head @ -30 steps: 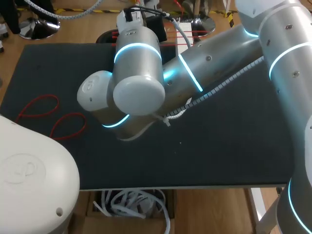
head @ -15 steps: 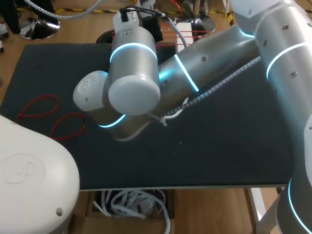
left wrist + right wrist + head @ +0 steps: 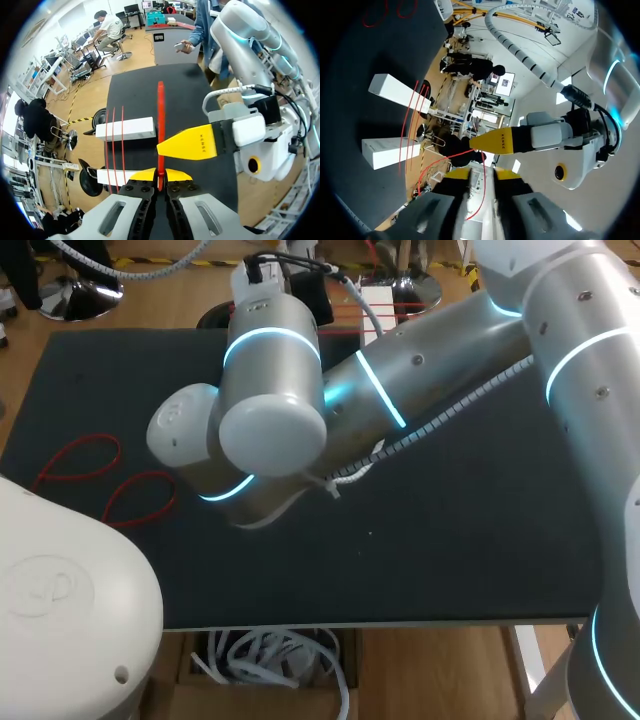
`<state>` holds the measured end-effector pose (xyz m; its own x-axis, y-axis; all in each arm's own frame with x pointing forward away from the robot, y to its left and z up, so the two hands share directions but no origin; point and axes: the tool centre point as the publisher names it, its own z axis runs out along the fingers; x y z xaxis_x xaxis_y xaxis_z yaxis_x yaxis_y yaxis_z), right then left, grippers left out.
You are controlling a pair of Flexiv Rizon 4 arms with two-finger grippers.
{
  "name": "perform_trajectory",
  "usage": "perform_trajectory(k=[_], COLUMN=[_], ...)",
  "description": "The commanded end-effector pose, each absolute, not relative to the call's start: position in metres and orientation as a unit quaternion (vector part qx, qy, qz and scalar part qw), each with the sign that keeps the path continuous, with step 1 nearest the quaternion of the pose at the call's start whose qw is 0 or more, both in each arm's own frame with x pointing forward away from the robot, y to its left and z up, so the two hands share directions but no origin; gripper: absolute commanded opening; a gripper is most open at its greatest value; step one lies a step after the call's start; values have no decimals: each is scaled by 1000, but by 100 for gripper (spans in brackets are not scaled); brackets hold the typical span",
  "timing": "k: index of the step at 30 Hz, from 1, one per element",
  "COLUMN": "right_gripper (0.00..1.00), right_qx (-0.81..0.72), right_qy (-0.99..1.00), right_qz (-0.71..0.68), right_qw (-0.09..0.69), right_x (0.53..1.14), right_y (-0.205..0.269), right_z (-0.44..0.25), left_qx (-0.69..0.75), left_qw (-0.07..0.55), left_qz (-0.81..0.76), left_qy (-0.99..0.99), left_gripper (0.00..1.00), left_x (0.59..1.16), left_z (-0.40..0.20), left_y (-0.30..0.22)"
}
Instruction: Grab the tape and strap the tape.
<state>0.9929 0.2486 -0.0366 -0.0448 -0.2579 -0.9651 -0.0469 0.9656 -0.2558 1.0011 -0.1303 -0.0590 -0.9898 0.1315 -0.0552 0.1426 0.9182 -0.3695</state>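
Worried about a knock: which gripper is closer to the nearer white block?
Left. The left gripper sits right beside the nearer white block; the right gripper is across the red tape from it.

bright even room light, soft glare on the right arm (image 3: 420, 370)

The desk (image 3: 450, 540) has a dark matte covering over its whole top, with a pale strip along the front edge. At the far edge lies a white block (image 3: 125, 128), rectangular and plain. A second white block (image 3: 112, 176) of the same shape lies parallel to it. The two are apart, long sides facing each other. From above, only the end of one block shows.
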Motion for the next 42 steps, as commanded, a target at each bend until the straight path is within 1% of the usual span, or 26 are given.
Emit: perform_trajectory(k=[1,5,7,10,13,14,16,18,19,21,22,27,33,39,42], right_gripper=[29,30,24,28,28,30,39,54,59,84,99,100,100,100,100], right_qx=[-107,-104,-102,-95,-92,-91,-87,-83,-81,-79,-78,-70,-68,-75,-75], right_qy=[722,723,724,727,727,726,724,723,723,720,719,718,721,726,726], right_qz=[-73,-69,-69,-72,-77,-80,-87,-96,-98,-107,-110,-121,-125,-125,-125], right_qw=[679,679,679,676,676,677,678,679,679,681,682,682,679,672,672], right_x=[987,980,976,971,967,967,968,970,972,974,975,978,976,977,977], right_y=[246,243,238,227,213,208,195,181,174,161,154,127,105,103,103], right_z=[-28,-22,-19,-14,-7,-5,0,4,6,10,12,23,34,35,35], left_qx=[69,69,69,69,69,69,69,69,69,69,69,69,69,69,27], left_qw=[14,14,14,14,14,14,14,14,14,14,14,14,14,14,-5], left_qz=[-188,-188,-188,-188,-188,-188,-188,-188,-188,-188,-188,-188,-188,-188,-170], left_qy=[980,980,980,980,980,980,980,980,980,980,980,980,980,980,985], left_gripper=[0,0,0,0,0,0,0,0,0,0,0,0,0,0,0], left_x=[1000,1000,1000,1000,1000,1000,1000,1000,1000,1000,1000,1000,1000,1000,994], left_z=[-58,-58,-58,-58,-58,-58,-58,-58,-58,-58,-58,-58,-58,-58,-77], left_y=[-130,-130,-130,-130,-130,-130,-130,-130,-130,-130,-130,-130,-130,-130,-106])
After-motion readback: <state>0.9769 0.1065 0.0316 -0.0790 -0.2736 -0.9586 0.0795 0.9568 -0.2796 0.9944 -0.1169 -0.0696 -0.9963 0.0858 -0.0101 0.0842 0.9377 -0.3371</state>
